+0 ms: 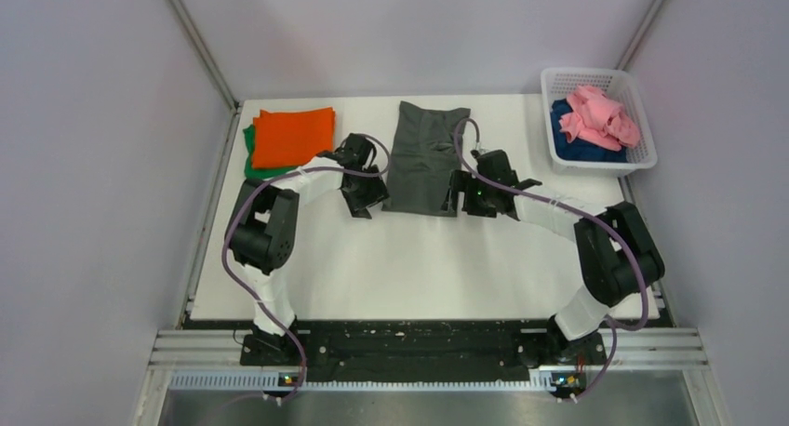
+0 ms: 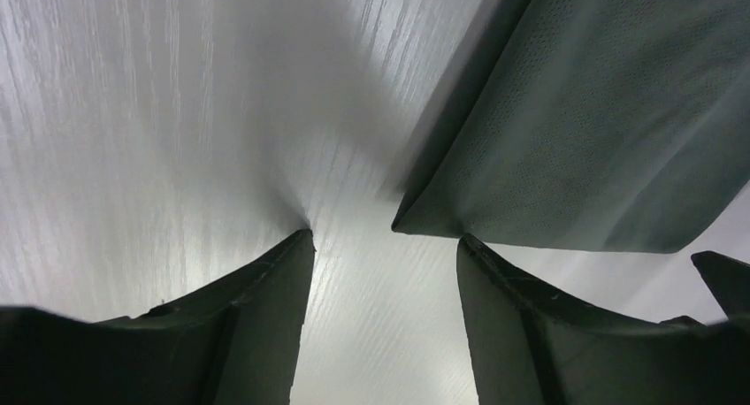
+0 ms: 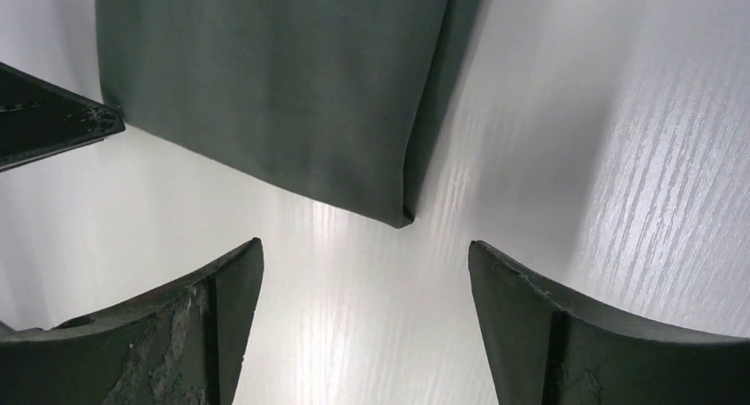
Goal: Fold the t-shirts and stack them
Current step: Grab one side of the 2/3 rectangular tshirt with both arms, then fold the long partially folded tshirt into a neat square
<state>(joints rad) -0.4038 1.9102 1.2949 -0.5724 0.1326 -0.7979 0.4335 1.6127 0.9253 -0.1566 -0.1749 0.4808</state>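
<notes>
Dark grey t-shirt [image 1: 423, 156] lies flat as a long folded strip at the far middle of the tabletop [image 1: 419, 268]. To its left the folded orange shirt [image 1: 293, 136] rests on the green shirt [image 1: 249, 153]. To its right the white basket [image 1: 644, 156] holds the pink shirt [image 1: 600, 117] and the dark blue shirt [image 1: 577, 149].

We have the left claw [image 1: 366, 201] low at the strip's near left corner and the right claw [image 1: 465, 201] at its near right corner. Both stand with jaws apart and hold nothing, the right one wider. In each wrist view the cloth corner sits just ahead of the jaws, not between them.

We judge the step in hand to be pinching both near corners for the next fold. To do it well, we should ease each claw forward until every layer of its corner is inside the jaws, close both together, and lift evenly so the near edge stays straight.
</notes>
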